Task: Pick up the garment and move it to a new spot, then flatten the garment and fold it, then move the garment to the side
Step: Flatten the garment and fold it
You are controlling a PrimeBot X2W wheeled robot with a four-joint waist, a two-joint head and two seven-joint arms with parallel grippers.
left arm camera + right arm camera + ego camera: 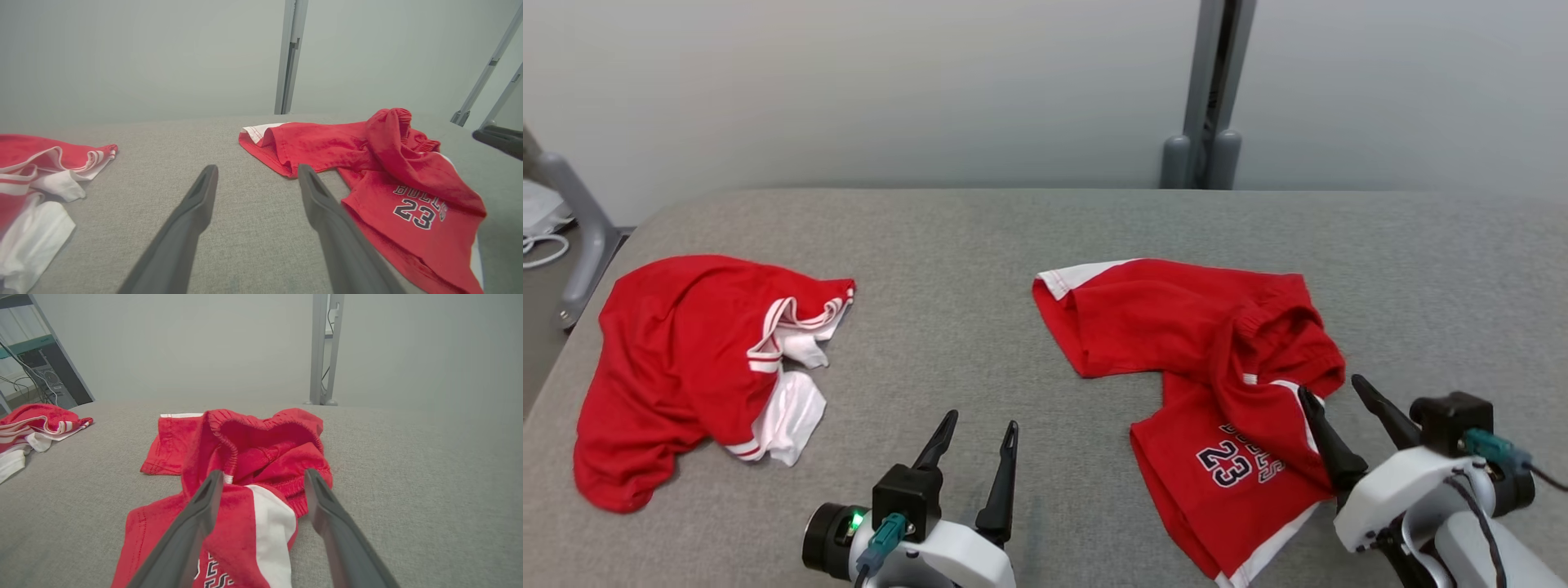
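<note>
Head view: the left tool [982, 420] sits at 6 o'clock, its pale wrist low over the grey fabric counter [980, 237]. Its two dark fingers point toward 12 o'clock, spread apart over bare fabric and holding nothing. The right tool [1330, 385] comes in from 4 o'clock with its forearm angled inward and its fingers aimed at about 11 o'clock, also parted and empty. The red Bulls 23 shorts [1176, 318] lie crumpled between 3 and 4 o'clock. In the right wrist view the fingers [196, 522] straddle the bunched waistband and white side stripe; I cannot tell whether they touch. A second red garment [670, 343] with white trim lies well apart at 8 o'clock.
</note>
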